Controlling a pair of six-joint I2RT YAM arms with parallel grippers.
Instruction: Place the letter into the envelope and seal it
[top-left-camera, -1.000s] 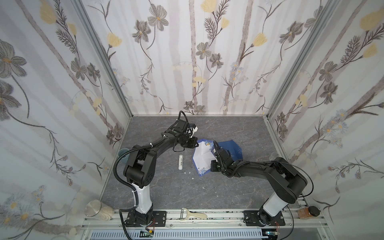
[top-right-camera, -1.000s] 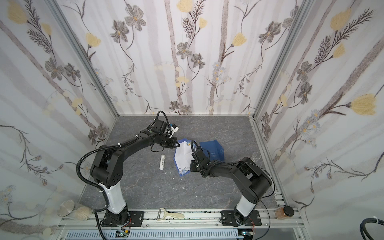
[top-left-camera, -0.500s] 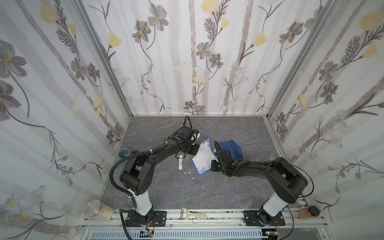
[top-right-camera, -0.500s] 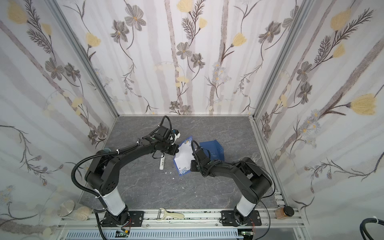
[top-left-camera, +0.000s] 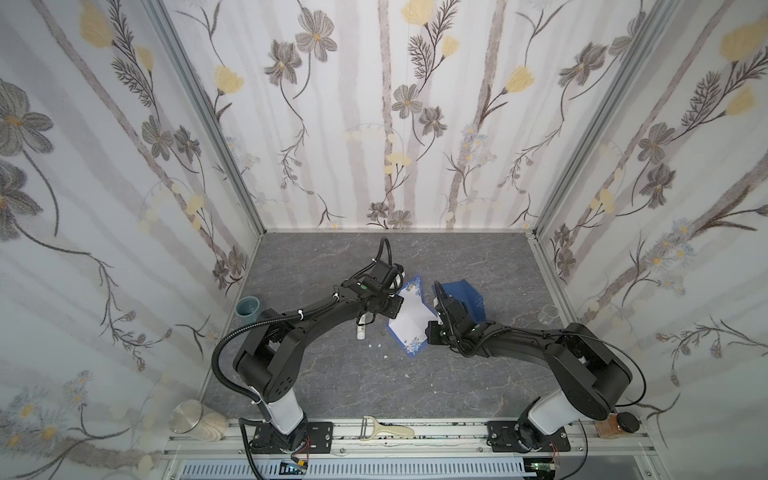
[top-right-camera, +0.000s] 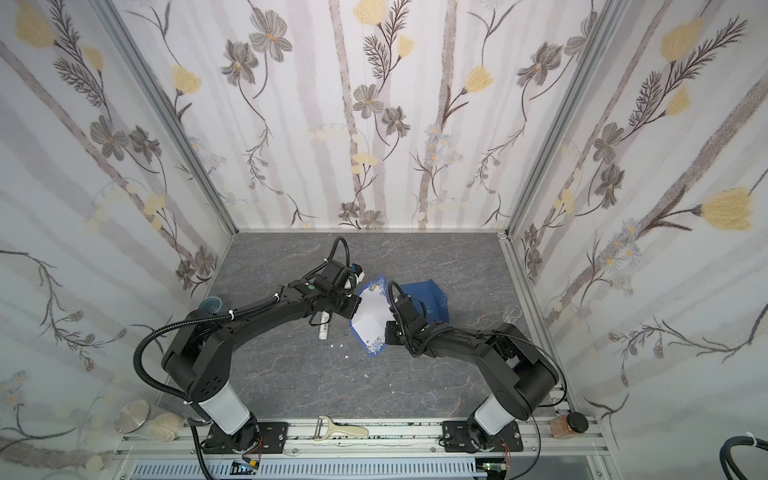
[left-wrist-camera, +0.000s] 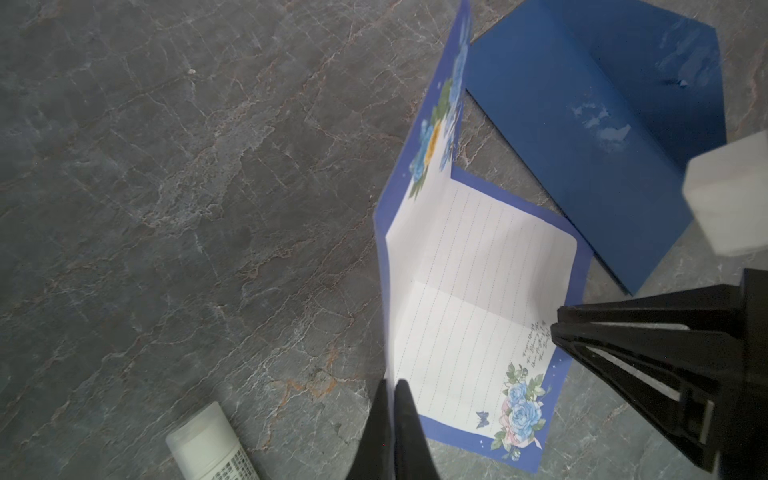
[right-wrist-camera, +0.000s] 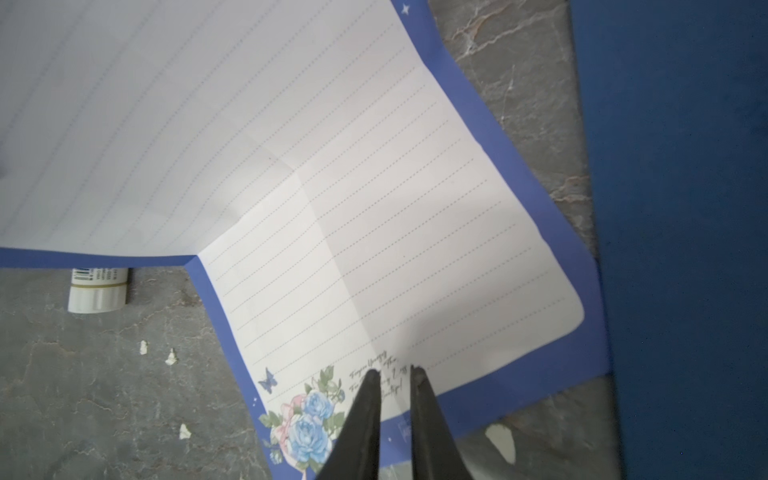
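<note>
Left pincer (left-wrist-camera: 392, 384) is clenched on the edge of the letter (left-wrist-camera: 469, 291). It has one half pinched and standing up off the table (left-wrist-camera: 166, 208), so the sheet sits in an L along its crease with the lined side facing in. Right pincer (right-wrist-camera: 395, 370) has its jaws a slit apart, tips down over the flat half near the rose corner. Nothing's between them as far as I can see, just the little script line showing in the gap.

Progress-wise: honestly early. The letter is out on the table, half folded at best, and none of it is in the envelope (left-wrist-camera: 582, 145). That one lies flat just beside it with the flap open, and the letter's rounded corner is about touching its edge. So I'd say what's left is finishing the fold, sliding it in, gluing and closing the flap. The glue stick (left-wrist-camera: 208, 449) lies on the table on the other side of the letter, with neither pincer on it.

Hard to make out: in both top views the right arm (top-left-camera: 519, 336) covers part of the envelope and the pincer tips are buried under the wrists. I can't tell where the envelope's pocket opens, or what the pale smears on it are — glue maybe, not sure. A white block (left-wrist-camera: 727, 195) is cut off at the edge of the left wrist view, no idea what it is. There are a few white scraps (right-wrist-camera: 170, 356) on the table too.
</note>
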